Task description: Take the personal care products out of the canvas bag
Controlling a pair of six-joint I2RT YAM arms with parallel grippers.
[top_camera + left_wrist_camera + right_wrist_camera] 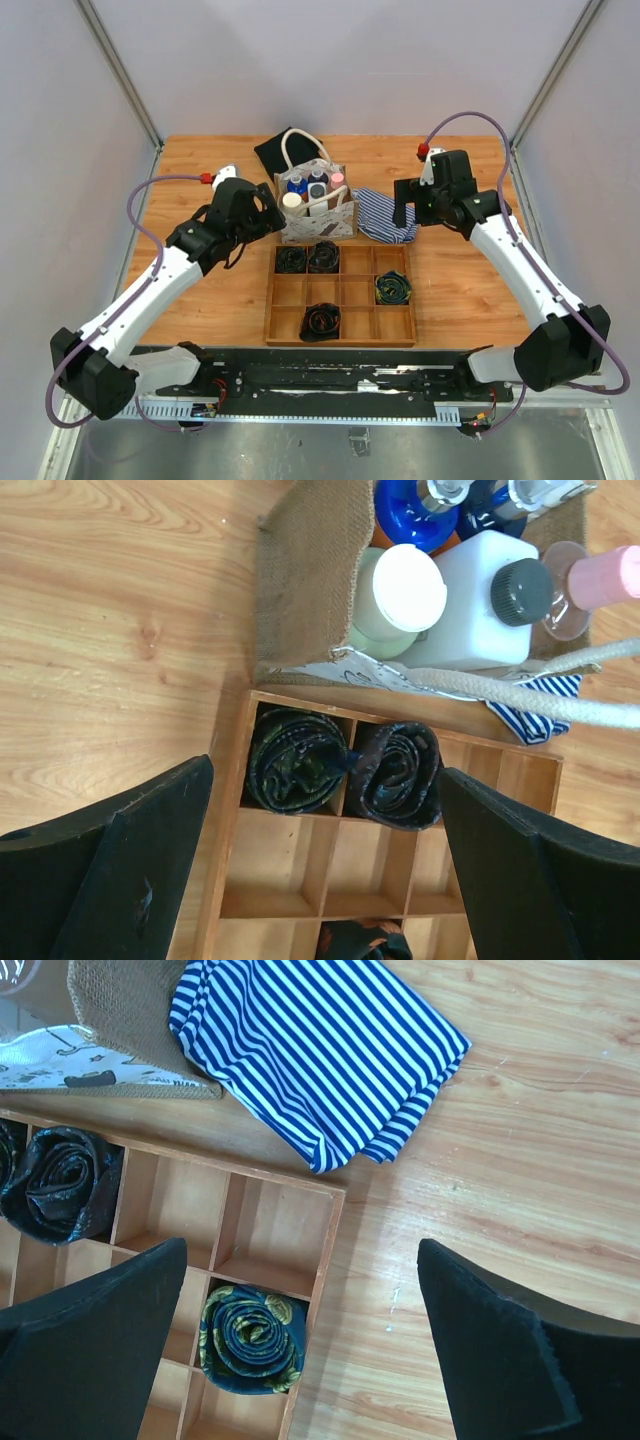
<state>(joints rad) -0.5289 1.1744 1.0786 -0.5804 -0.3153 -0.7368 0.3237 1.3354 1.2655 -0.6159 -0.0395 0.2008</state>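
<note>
Presently, the coarse-woven, boxy canvas bag (318, 222) is seen upright on the wooden table (450, 290), with round-capped bottles (405, 590) packed inside. A divided wooden tray (355, 290) abuts its front; a striped cloth (320, 1050) lies beside it. The left claw (325, 770) and right claw (302, 1248) are held open, empty.

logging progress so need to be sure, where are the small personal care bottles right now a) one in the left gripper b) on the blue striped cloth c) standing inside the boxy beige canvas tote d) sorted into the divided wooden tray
C: the small capped bottles all stand inside the beige canvas tote, and the left gripper and right gripper are open and empty.
</note>
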